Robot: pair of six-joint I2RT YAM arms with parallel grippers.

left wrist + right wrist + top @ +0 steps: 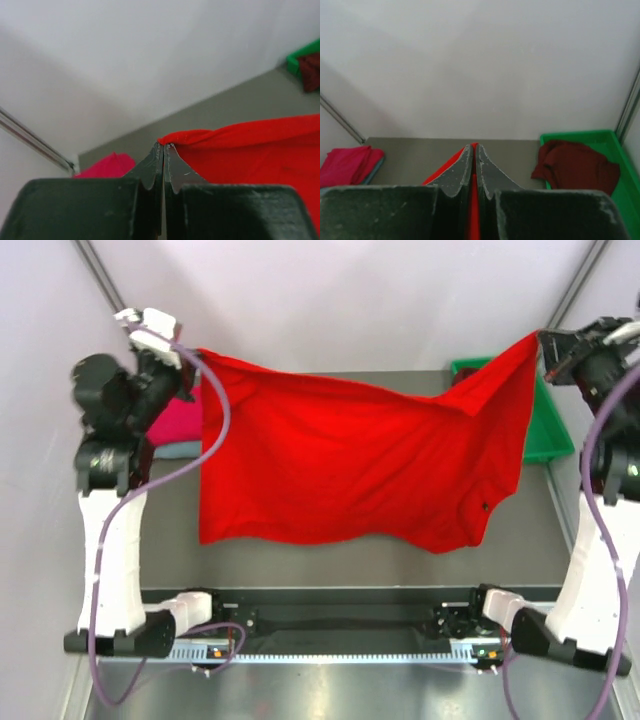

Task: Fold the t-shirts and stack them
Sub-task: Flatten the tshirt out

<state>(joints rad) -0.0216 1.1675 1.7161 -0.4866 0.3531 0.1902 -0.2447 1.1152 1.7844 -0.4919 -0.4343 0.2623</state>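
Corners of the bright red t-shirt (340,460) are sitting clamped, one in our left gripper (163,146), the other in our right gripper (473,146), both pincers pressed tight on the cloth. We are holding it stretched in the air above the table (170,530).

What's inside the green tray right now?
A crumpled dark maroon shirt lies in the green tray, seen from the right wrist. In the top view the hanging red shirt covers the tray's left part; anything under the maroon shirt is hidden.
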